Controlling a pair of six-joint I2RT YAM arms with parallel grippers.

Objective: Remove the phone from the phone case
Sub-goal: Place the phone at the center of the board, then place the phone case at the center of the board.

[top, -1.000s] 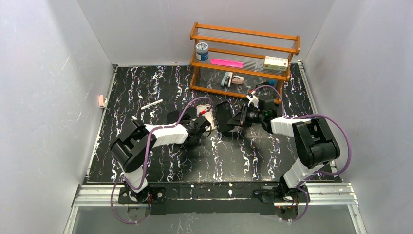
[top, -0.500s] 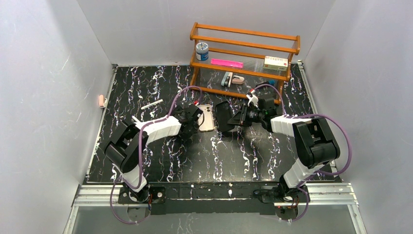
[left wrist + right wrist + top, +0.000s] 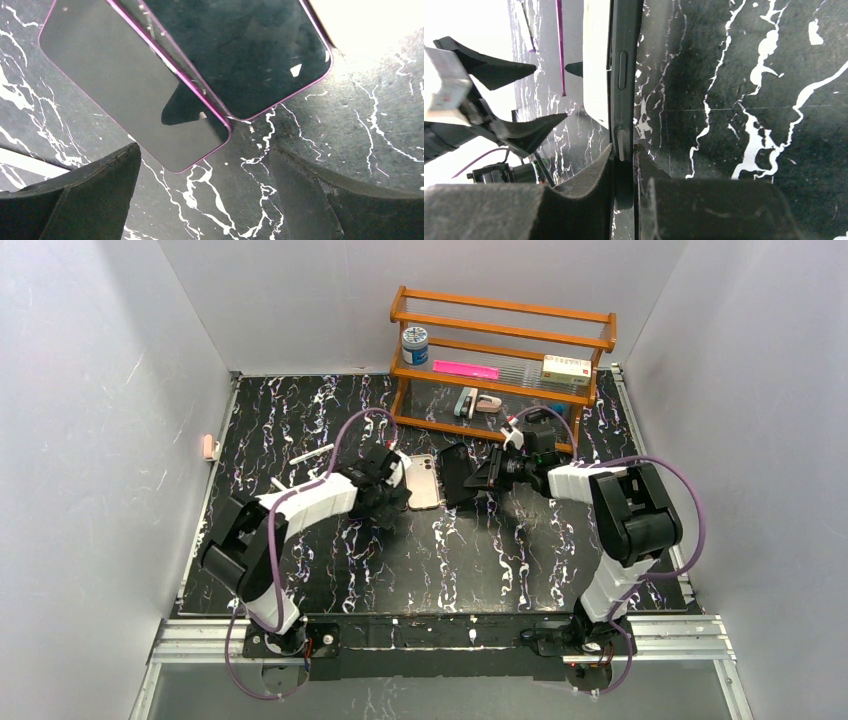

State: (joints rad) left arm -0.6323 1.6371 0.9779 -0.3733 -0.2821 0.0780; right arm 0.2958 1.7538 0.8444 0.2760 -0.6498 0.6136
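The phone (image 3: pixel 422 483) lies flat on the marbled table (image 3: pixel 330 420), in front of the left end of the wooden rack (image 3: pixel 500 360), out of its case. The left gripper (image 3: pixel 397 488) sits low at the phone's side away from the rack's centre, jaws spread wide, both fingers (image 3: pixel 85 190) clear of the phone. The right gripper (image 3: pixel 487 476), in front of the rack's middle, is pressed together on the black phone case (image 3: pixel 458 475), which is broad face up just beside the phone.

Black counter (image 3: pixel 300 410) veined white and violet; pale phone (image 3: pixel 422 483), black case (image 3: pixel 458 475); orange-brown rack (image 3: pixel 500 306) with a pink strip (image 3: pixel 466 369).
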